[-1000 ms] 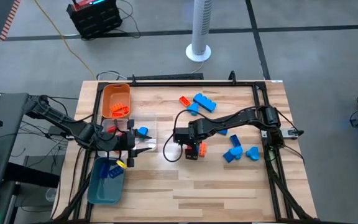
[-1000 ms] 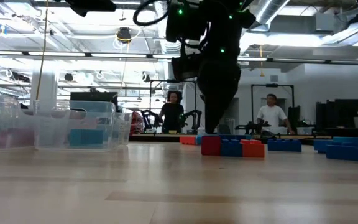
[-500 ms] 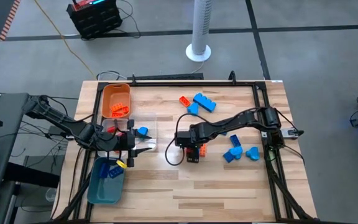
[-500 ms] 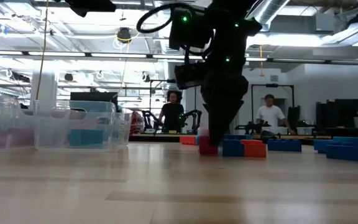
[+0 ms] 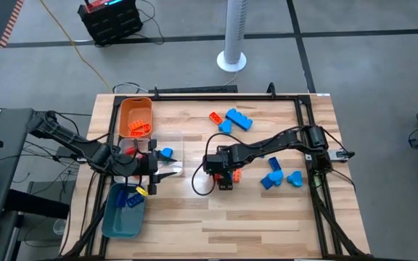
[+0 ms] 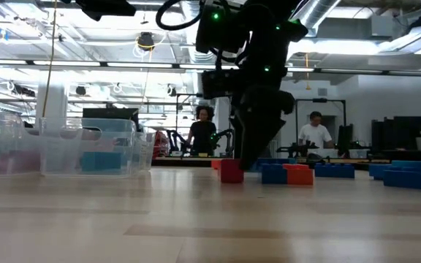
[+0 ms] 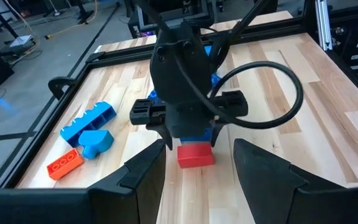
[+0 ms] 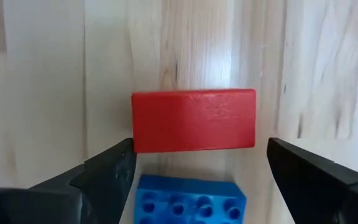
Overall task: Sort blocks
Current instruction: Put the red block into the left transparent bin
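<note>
A red block (image 8: 194,120) lies flat on the wood, with a blue block (image 8: 191,199) close beside it. My right gripper (image 5: 225,176) points steeply down over the pair, open. Its fingertips (image 8: 126,155) stand on either side of the red block's near edge, and the blue block sits farther back between them. An orange-red block (image 6: 297,174) lies just past the blue one. My left gripper (image 7: 197,171) hangs open with nothing in it over the clear tray (image 5: 167,163) at the table's left. More blue blocks (image 5: 276,174) and an orange one (image 5: 215,117) lie loose on the table. My right gripper comes down from above with one fingertip at the red block's end corner (image 8: 135,144). I cannot tell whether it touches the block. The red block rests flat on the table.
At the left stand an orange tray (image 5: 124,109) holding orange blocks, the clear tray with red blocks, and a teal tray (image 5: 115,217) holding a blue block. A black frame (image 5: 300,101) rims the table. People stand in the room beyond the far edge.
My right gripper has rolled a little about the line it points along and stayed low over the blocks. The red block has slid toward the table's near left. It now stands apart from the blue and orange-red blocks, which it was lined up with before.
</note>
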### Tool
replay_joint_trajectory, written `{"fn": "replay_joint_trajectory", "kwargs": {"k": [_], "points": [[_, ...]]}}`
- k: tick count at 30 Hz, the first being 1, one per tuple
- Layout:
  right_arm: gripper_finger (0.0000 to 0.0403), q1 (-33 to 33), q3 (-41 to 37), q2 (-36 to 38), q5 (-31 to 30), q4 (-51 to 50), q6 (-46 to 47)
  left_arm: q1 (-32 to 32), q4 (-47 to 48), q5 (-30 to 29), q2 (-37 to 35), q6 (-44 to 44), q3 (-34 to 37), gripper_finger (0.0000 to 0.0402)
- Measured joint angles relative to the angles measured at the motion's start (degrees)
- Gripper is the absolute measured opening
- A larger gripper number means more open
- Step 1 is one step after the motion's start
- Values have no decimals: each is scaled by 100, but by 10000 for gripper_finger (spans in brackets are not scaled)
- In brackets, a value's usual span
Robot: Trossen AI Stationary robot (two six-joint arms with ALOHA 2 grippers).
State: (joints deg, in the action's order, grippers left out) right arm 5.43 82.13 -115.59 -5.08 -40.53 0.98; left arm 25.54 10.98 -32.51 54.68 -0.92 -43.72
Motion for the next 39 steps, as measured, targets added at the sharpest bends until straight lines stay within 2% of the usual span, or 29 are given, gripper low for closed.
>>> {"fn": "replay_joint_trajectory", "kwargs": {"k": [7, 14, 18, 23, 29, 39], "points": [[367, 217, 341, 14, -449, -499, -1772, 0, 13, 0, 0, -21, 0, 183], [367, 514, 360, 9, -564, -451, -4839, 0, 30, 0, 0, -21, 0, 183], [367, 584, 360, 0, -562, -231, -5918, 0, 39, 0, 0, -21, 0, 183], [367, 484, 360, 0, -561, 7, -6289, 0, 39, 0, 0, -21, 0, 183], [365, 297, 360, 0, -550, 29, -6303, -1, 48, 0, 0, -21, 0, 183], [325, 334, -90, -2, -379, 482, -6732, 0, 85, 0, 0, -21, 0, 183]]}}
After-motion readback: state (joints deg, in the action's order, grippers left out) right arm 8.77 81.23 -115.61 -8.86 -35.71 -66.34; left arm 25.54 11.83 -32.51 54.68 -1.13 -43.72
